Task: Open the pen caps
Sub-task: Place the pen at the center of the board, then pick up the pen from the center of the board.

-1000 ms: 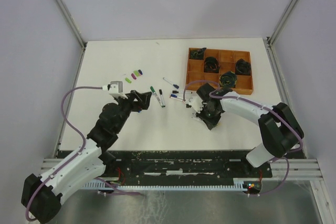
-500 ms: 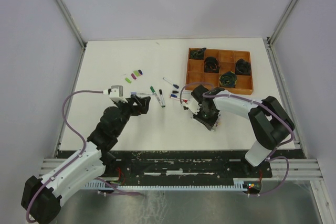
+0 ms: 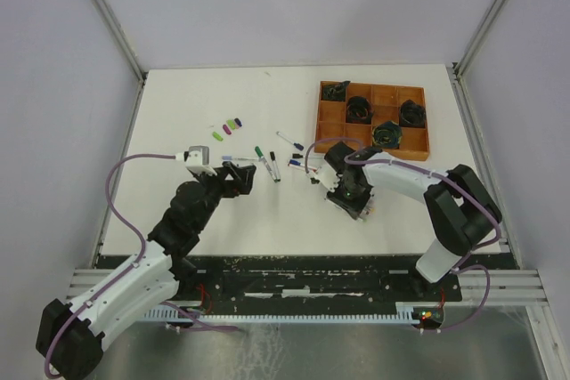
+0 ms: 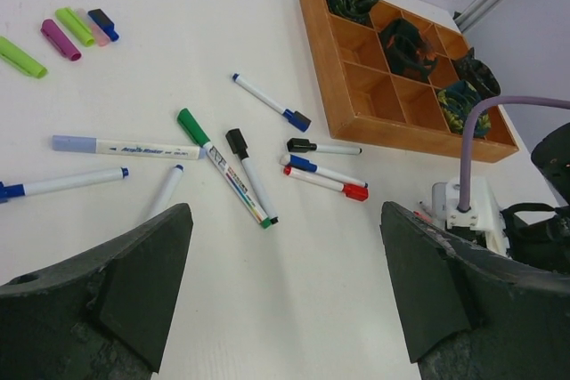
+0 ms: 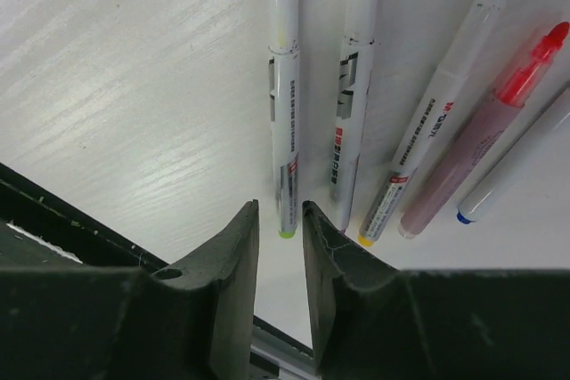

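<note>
Several pens point(image 4: 218, 165) with caps on lie scattered mid-table. Loose pen caps point(image 4: 75, 26) in green, purple, pink and blue sit at the far left, seen from above as pen caps point(image 3: 227, 127). My left gripper point(image 4: 285, 211) hovers wide open over bare table just short of them, nothing between its fingers; from above, the left gripper point(image 3: 242, 177). My right gripper point(image 5: 280, 206) points down at a row of uncapped pens, its jaws a narrow gap apart. The end of a green-tipped pen point(image 5: 284, 86) lies on the table in that gap, untouched. The arm hides that row from above, at the right gripper point(image 3: 354, 200).
A brown compartment tray point(image 3: 331, 117) with dark bundles in several cells stands at the back right, also seen as the tray point(image 4: 329, 68). The right arm's white wrist block point(image 4: 463, 206) is just right of my left gripper. A black rail runs along the near table edge.
My right gripper's jaws have parted from shut to a narrow gap, leaving the green-tipped pen on the table, and the arm shifted slightly left. The left arm barely moved.
</note>
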`<state>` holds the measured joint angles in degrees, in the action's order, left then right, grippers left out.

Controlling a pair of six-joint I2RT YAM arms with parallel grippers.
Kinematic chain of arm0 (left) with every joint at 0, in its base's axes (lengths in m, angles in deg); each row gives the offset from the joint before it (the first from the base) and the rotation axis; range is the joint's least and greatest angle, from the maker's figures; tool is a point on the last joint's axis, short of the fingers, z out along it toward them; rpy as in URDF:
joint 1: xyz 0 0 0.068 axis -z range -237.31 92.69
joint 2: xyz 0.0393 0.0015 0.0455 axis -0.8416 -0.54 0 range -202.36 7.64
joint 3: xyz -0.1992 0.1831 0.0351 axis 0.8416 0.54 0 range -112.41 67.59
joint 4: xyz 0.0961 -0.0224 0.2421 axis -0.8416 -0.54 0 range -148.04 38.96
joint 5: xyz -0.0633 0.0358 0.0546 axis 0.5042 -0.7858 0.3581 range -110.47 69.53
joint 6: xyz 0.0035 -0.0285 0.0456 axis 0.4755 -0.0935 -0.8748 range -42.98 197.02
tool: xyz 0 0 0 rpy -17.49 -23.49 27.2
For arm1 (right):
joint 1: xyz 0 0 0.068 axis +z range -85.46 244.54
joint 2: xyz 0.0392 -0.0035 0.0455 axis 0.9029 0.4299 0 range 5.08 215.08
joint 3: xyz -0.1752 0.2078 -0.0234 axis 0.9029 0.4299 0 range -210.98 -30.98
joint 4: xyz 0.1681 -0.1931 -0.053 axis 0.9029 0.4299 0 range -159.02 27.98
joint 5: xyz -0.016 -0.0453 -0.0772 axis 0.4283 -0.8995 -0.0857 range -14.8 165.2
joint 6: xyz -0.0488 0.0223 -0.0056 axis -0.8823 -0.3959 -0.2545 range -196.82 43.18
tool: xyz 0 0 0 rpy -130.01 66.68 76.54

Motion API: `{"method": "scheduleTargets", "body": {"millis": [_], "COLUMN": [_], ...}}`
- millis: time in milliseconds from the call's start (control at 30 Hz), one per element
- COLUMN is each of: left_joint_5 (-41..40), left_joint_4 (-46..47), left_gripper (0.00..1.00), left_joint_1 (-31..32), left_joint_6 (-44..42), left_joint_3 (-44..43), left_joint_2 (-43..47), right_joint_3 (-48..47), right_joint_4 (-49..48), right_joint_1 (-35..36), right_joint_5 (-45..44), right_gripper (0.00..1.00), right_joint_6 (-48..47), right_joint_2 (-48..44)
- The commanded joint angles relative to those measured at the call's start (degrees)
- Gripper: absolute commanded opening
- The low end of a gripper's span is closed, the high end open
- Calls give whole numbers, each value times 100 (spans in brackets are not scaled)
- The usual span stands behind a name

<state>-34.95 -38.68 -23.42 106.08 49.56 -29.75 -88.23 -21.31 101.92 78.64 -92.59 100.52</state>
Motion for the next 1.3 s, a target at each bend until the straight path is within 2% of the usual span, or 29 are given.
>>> {"method": "scheduleTargets", "body": {"millis": [0, 133, 300, 533, 633, 767, 967, 1033, 1267], "left_joint_5": [107, 206, 227, 271, -12, -452, -1723, -1817, -2144], "left_joint_4": [-4, -47, -46, -977, -1759, -2712, -4226, -4405, -4594], "left_gripper": [94, 99, 99, 100, 97, 79, 75, 70, 61], "left_joint_1": [16, 13, 13, 12, 13, 20, 275, 390, 626], "left_joint_6": [341, 546, 810, 1117, 1248, 1358, 2398, 2598, 2873], "left_joint_3": [-78, -134, -284, -1387, -2119, -3101, -4170, -4330, -4803], "left_joint_2": [-21, -210, -717, -1960, -2557, -3486, -4634, -4834, -5524], "right_joint_3": [-245, -232, -352, -497, -490, -434, -366, -371, -304], "right_joint_4": [117, 160, 363, 419, 368, 202, 97, 95, 22], "right_joint_1": [30, 20, 4, -447, -799, -1062, -1112, -1113, -1146], "right_joint_5": [169, 289, 495, 870, 1143, 1269, 998, 871, 700], "right_gripper": [34, 34, 34, 33, 33, 33, 33, 33, 33], "right_joint_6": [-74, -164, -399, -585, -531, -425, -404, -405, -415], "right_joint_2": [-533, -908, -1329, -2206, -2594, -3042, -3084, -3028, -3079]}}
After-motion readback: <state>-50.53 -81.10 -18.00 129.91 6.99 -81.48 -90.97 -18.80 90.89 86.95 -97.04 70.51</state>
